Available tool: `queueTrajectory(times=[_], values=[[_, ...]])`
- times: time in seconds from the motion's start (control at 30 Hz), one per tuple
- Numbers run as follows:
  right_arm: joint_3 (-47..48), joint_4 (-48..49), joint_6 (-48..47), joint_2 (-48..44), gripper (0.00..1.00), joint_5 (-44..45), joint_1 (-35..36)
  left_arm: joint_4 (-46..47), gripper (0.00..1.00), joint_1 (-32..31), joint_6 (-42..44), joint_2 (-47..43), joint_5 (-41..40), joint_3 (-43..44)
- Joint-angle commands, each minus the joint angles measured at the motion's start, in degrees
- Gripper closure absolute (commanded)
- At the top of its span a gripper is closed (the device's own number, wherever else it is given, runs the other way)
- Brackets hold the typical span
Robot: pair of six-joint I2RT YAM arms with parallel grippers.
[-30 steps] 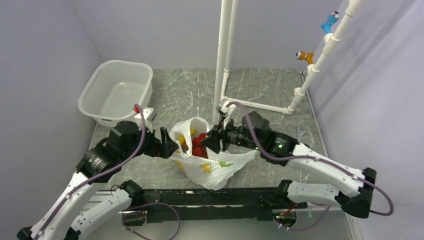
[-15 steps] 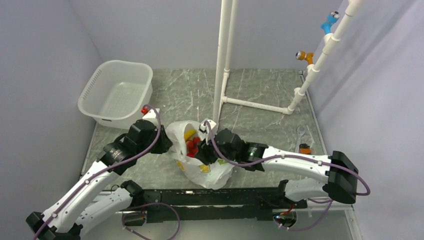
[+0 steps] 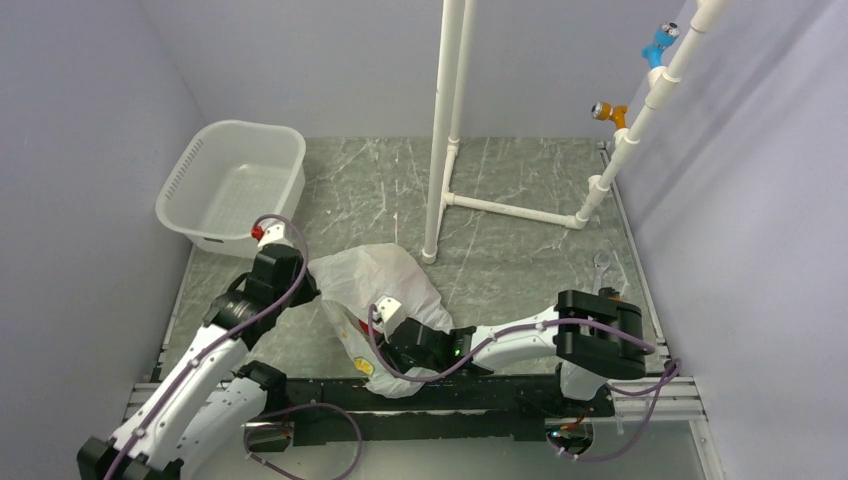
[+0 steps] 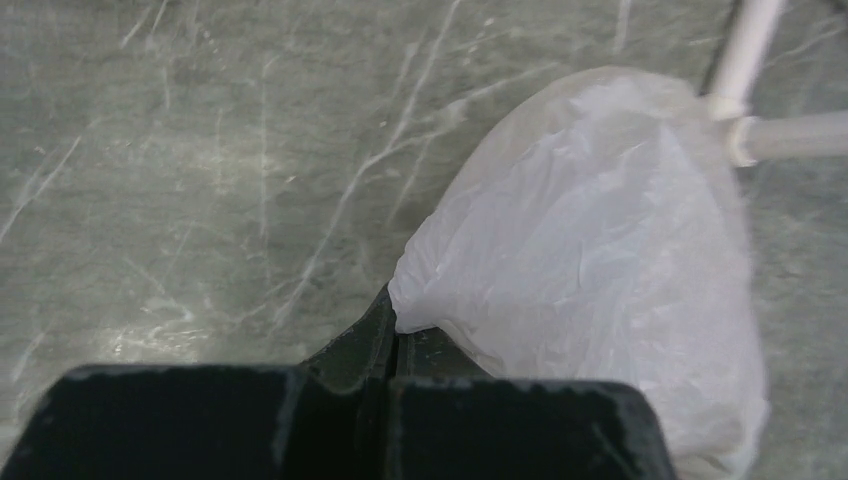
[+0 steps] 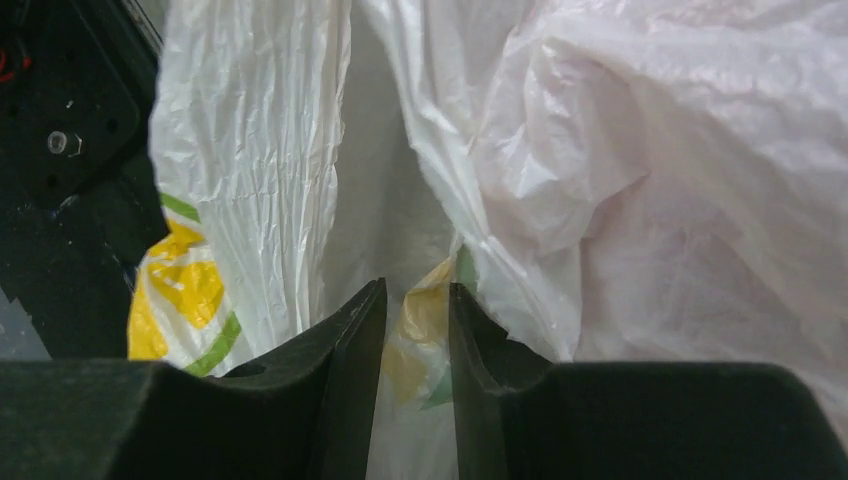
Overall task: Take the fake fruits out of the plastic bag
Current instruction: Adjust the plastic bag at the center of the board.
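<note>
The plastic bag lies slumped on the marble table between my two arms, its mouth folded over. The left gripper is shut on the bag's left edge; in the left wrist view the white film runs straight out of the closed fingertips. My right gripper is low at the bag's near end, by the printed citrus slice. In the right wrist view its jaws stand narrowly apart with the bag's film showing behind the gap. The fake fruits are mostly hidden inside the bag, with a bit of red showing beside the right gripper.
A white perforated tub stands at the back left. A white pipe frame rises just behind the bag, its foot close to the film. A wrench lies at the right edge. The black base rail runs right under the right gripper.
The left gripper closed on the bag's edge and pulled back left. The right arm swung down to the bag's near end and narrowed its jaws there. The bag tipped over, mostly hiding the fruits.
</note>
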Motion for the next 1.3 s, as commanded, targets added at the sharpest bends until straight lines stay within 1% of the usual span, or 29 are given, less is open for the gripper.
queueTrajectory(times=[0.0, 0.07, 0.1, 0.17, 0.2, 0.27, 0.3, 0.33, 0.37, 0.43, 0.47, 0.6, 0.7, 0.77, 0.83, 0.9, 0.97, 1.03, 1.1, 1.2, 1.27], values=[[0.0, 1.1, 1.0, -2.5, 0.65, 5.9, 0.7, 0.7, 1.00, 2.7, 3.1, 6.7, 0.7, 1.0], [-1.4, 0.1, 1.0, -5.6, 0.57, 7.5, 0.6, -0.6, 1.00, 3.2, 3.0, 7.6, 1.3, 0.5], [-2.5, -0.2, 1.0, -7.2, 0.50, 8.0, 0.7, -0.7, 1.00, 3.2, 2.5, 7.1, 1.8, -0.3], [-3.6, -1.7, 1.4, -10.5, 0.46, 10.0, 0.6, -0.9, 1.00, 3.5, 1.6, 5.1, 3.0, -2.2], [-4.1, -2.6, 1.8, -11.8, 0.45, 10.9, 0.6, -1.7, 0.91, 3.8, 1.1, 3.8, 3.6, -2.9], [-5.2, -4.0, 2.2, -14.3, 0.41, 12.7, 0.6, -3.6, 0.64, 4.2, 0.1, 1.1, 5.2, -3.4], [-5.8, -4.3, 2.4, -15.5, 0.39, 13.5, 0.6, -4.3, 0.52, 4.2, -0.2, -0.6, 6.4, -3.4], [-6.4, -4.5, 2.6, -16.6, 0.37, 14.2, 0.6, -4.6, 0.41, 4.2, -0.6, -2.5, 8.2, -3.4], [-7.1, -4.5, 2.9, -17.9, 0.36, 14.8, 0.6, -4.8, 0.33, 4.2, -0.8, -4.6, 10.5, -3.0], [-8.5, -3.8, 3.4, -19.5, 0.31, 15.4, 0.6, -6.8, 0.10, 4.2, -1.0, -8.6, 13.2, -1.0], [-9.2, -3.4, 3.6, -20.0, 0.30, 15.4, 0.6, -8.8, 0.02, 4.2, -1.0, -10.5, 13.7, 0.6], [-10.6, -2.9, 4.5, -21.4, 0.28, 17.6, 0.6, -15.6, 0.01, 4.2, 1.0, -15.9, 18.0, 6.3], [-10.2, -3.4, 5.2, -21.6, 0.29, 20.1, 0.5, -17.8, 0.01, 4.2, 2.3, -18.7, 26.2, 6.9], [-9.5, -4.7, 6.5, -21.5, 0.31, 22.4, 0.6, -15.3, 0.01, 4.2, 2.7, -20.6, 34.9, 5.1], [-9.6, -4.3, 7.0, -21.4, 0.34, 23.1, 0.6, -9.1, 0.01, 4.1, 1.7, -22.9, 45.3, 1.3], [-9.7, -3.6, 7.3, -21.5, 0.37, 23.4, 0.5, -3.8, 0.01, 4.1, -0.1, -24.8, 50.7, -1.7], [-9.2, -3.6, 7.1, -21.5, 0.39, 23.6, 0.5, -2.0, 0.01, 4.0, -0.6, -25.0, 53.2, -2.5], [-8.4, -4.4, 7.1, -21.3, 0.42, 24.0, 0.5, -0.3, 0.06, 3.5, -1.4, -24.9, 53.9, -2.3], [-7.6, -4.7, 6.6, -21.1, 0.45, 23.6, 0.5, 2.2, 0.06, 2.1, -2.6, -25.1, 54.0, -1.8], [-7.7, -4.2, 6.2, -20.8, 0.48, 22.6, 0.5, 2.7, 0.07, -1.8, -2.6, -23.3, 49.1, -1.2], [-8.1, -4.0, 6.6, -20.8, 0.49, 22.4, 0.5, 4.0, 0.12, -6.9, -2.6, -19.4, 44.2, -1.7]])
